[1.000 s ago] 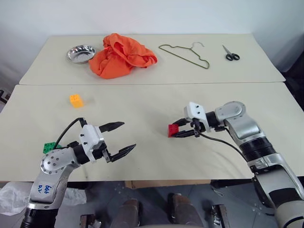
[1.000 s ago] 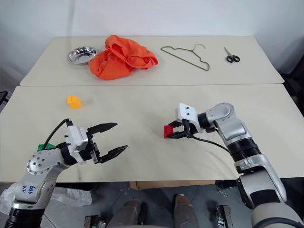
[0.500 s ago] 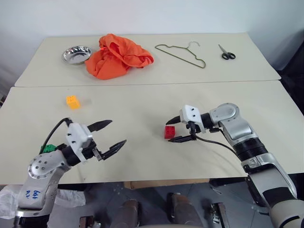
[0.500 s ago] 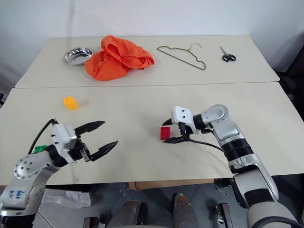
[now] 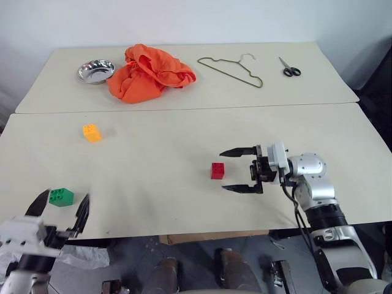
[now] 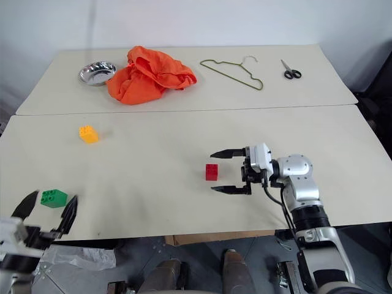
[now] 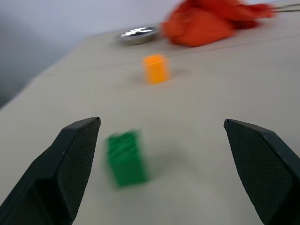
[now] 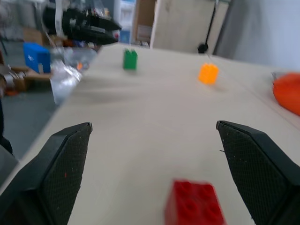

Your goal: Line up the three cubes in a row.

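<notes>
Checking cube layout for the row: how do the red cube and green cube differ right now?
The red cube sits mid-table, just ahead of the open right claw; the green cube sits near the table's front left edge, by the open left claw. They differ in colour, red against green. Both are studded blocks of similar size, resting on the table, neither held.

Even, bright overhead light on the pale bench [image 5: 184, 202]; shadows short and soft, a faint one beside the red cube [image 5: 217, 171]. Small glare on the steel bowl [image 5: 96, 70]. Head views sharp except for the blurred left arm and claw. Left wrist view smeared: green cube [image 7: 125, 159] streaked, orange cloth [image 7: 206, 23] soft. Right wrist view: red cube blurred up close, background hazy.
</notes>
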